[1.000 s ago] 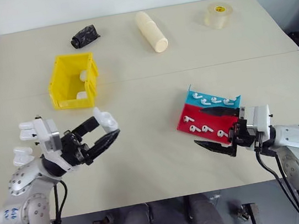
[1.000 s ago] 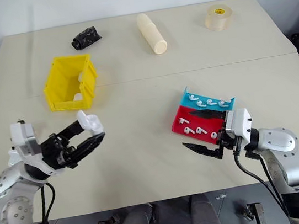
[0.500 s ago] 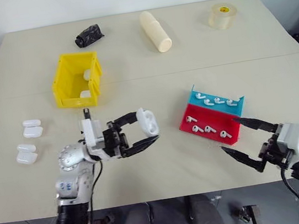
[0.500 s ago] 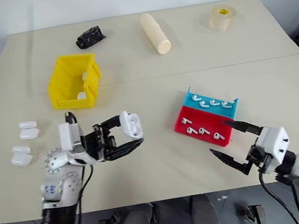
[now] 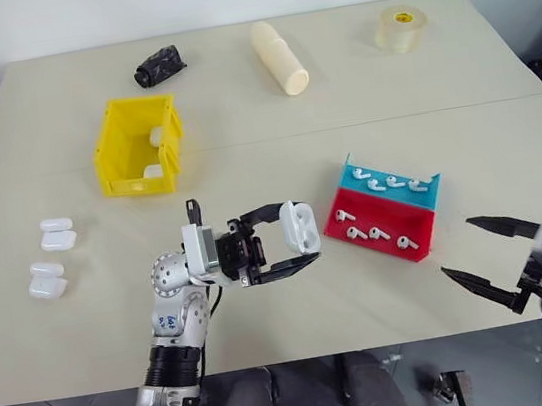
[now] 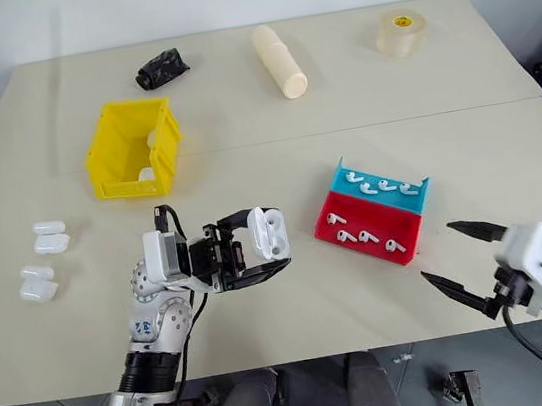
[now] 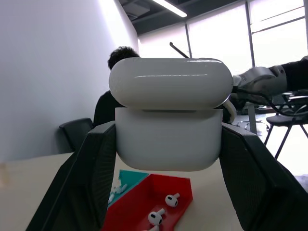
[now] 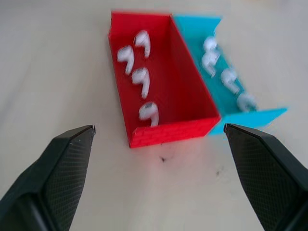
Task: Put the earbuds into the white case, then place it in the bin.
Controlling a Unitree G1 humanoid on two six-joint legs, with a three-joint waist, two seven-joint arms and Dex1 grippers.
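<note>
Left wrist view — white case (image 7: pixel 168 113) clamped between left gripper (image 7: pixel 168 192) fingers.

A pale beige table (image 5: pixel 244 156) carries a yellow bin (image 5: pixel 136 147), a red-and-blue tray (image 5: pixel 386 219) of earbuds (image 5: pixel 375 235), two white cases (image 5: pixel 51 256) near its left edge, a cream cylinder (image 5: pixel 278 57), a tape roll (image 5: pixel 398 28) and a crumpled black object (image 5: pixel 157 65).

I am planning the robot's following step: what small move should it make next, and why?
Probably the open right gripper should reach into the red-and-blue plastic tray for a tiny white earbud, because the left gripper holds the glossy white case, lid ajar, beside it.
</note>
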